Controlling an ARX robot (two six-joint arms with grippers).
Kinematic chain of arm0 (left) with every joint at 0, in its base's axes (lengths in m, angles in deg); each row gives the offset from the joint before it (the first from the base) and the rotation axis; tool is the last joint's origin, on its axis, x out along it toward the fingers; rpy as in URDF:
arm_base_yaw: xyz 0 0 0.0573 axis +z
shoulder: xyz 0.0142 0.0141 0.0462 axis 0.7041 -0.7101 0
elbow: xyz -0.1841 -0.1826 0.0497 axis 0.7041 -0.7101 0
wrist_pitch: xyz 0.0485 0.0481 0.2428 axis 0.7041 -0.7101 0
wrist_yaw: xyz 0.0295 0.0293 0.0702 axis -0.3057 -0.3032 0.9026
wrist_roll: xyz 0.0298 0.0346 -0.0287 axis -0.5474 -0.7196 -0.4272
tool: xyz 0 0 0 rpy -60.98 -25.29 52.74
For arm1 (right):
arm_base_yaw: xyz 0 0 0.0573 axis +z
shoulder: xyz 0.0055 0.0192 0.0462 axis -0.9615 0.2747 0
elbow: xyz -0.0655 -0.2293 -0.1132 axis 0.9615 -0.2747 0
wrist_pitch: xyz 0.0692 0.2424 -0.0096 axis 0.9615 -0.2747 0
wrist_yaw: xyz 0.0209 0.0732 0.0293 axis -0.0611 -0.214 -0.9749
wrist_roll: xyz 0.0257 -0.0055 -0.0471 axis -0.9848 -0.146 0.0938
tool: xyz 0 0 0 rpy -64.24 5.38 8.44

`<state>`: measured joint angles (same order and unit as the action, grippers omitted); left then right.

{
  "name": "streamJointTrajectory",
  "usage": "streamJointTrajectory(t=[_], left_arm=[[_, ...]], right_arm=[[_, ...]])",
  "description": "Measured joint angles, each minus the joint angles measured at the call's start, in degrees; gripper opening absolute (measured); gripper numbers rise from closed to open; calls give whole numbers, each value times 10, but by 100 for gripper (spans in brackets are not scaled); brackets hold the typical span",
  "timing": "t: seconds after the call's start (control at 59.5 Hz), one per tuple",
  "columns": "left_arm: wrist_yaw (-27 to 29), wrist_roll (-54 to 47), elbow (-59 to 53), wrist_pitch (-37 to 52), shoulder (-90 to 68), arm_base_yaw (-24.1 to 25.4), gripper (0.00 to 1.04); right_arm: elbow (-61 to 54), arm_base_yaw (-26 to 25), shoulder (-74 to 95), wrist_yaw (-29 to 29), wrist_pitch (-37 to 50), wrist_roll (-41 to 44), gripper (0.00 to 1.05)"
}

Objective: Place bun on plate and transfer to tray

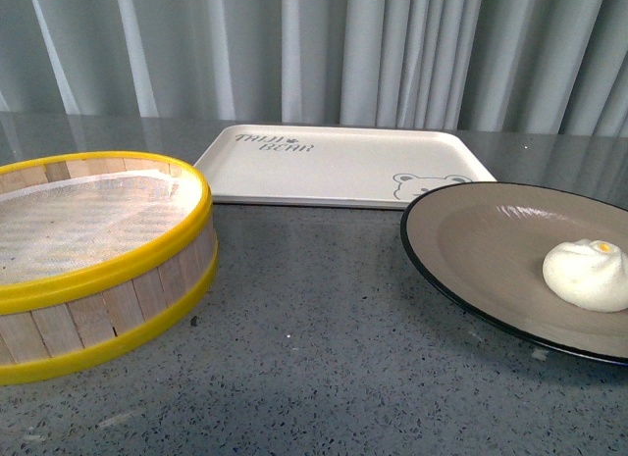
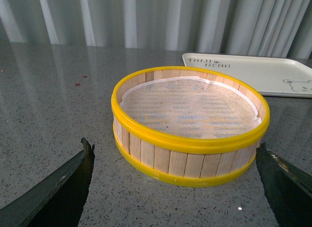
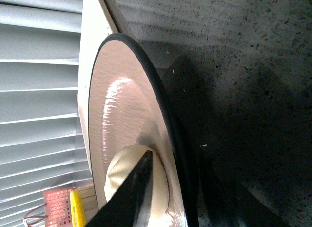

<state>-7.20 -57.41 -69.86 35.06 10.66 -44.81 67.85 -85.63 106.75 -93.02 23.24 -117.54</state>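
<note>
Bun: the small round white steamed bun with pleated top and orange-yellow dot (image 1: 587,273) is seated upright inside the wide round shallow beige-grey plate with thin black rim (image 1: 481,242), on the plate's right half, dot facing up.

The plate is located on the right side of the grey speckled tabletop (image 1: 314,358), and its right part is cut off by the front view. Its far rim is seen overlapping the near right corner of the flat cream-white rectangular tray with grey lettering and a bear face drawing (image 1: 343,167). Contact there cannot be confirmed. The tray is laid flat toward the far edge of the tabletop, roughly central.

The round wooden-slat steamer basket with yellow rims and white mesh liner (image 1: 108,319) is placed at the near left of the tabletop, well apart from the plate and near the tray's near left corner.

Right claw (image 3: 175,156): seen only in the right wrist view. The plate rim is straddled. One dark finger (image 3: 136,197) is laid over the plate's inside, tip right at the bun, and the other is seen below the rim, on the tabletop side. The gap is narrow. Whether the rim is actually clamped cannot be told.

Left claw (image 2: 173,144): spread wide, nothing held. Its two dark fingers are seen on the near side of the steamer basket, one toward each side, with no contact.

A grey pleated curtain (image 1: 392,54) is hung behind the far edge of the tabletop.
</note>
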Motion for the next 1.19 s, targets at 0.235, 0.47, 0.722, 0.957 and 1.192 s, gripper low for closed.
streamJointTrajectory(t=[0.235,0.47,0.722,0.957,1.192], left_arm=[[0,0,0,0,0,0,98],[0,0,0,0,0,0,98],[0,0,0,0,0,0,98],[0,0,0,0,0,0,98],[0,0,0,0,0,0,98]], right_arm=[[0,-5,-1,-12,13,-9,3],[-4,-6,-12,-23,43,-26,3],[41,-3,-21,-42,66,-38,3],[139,-13,49,-41,58,-34,3],[267,-7,151,-47,33,0,3]])
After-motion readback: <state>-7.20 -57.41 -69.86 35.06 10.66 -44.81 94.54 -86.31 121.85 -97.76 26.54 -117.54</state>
